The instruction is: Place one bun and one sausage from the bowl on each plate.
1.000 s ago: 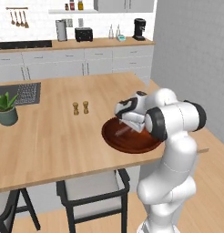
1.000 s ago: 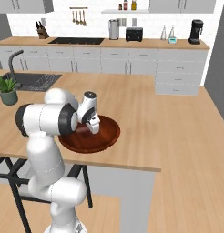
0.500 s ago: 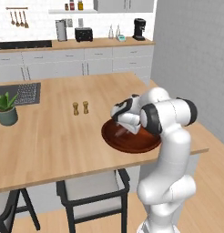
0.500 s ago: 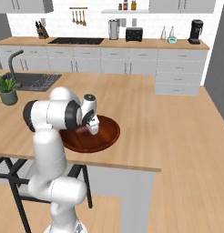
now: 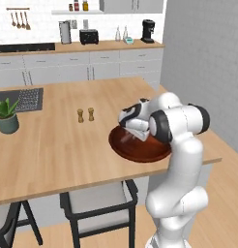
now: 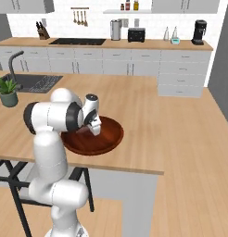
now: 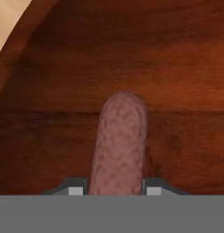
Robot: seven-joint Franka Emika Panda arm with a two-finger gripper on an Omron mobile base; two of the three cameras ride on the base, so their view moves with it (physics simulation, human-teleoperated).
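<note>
Our claw (image 7: 114,189) was closed on the short reddish-brown sausage (image 7: 119,143) in the dark wooden bowl (image 7: 177,54); looked light, soft, probably slippery, so mid-length seemed safest.

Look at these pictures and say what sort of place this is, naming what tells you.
A home kitchen, computer-rendered: a wooden island counter with a sink, a toaster and a coffee machine on the back counter.

Sausage (image 7: 119,145) sits between my fingertips (image 7: 76,187) at hand view bottom center, inside bowl (image 7: 177,68); counter (image 7: 7,20) upper left.
</note>
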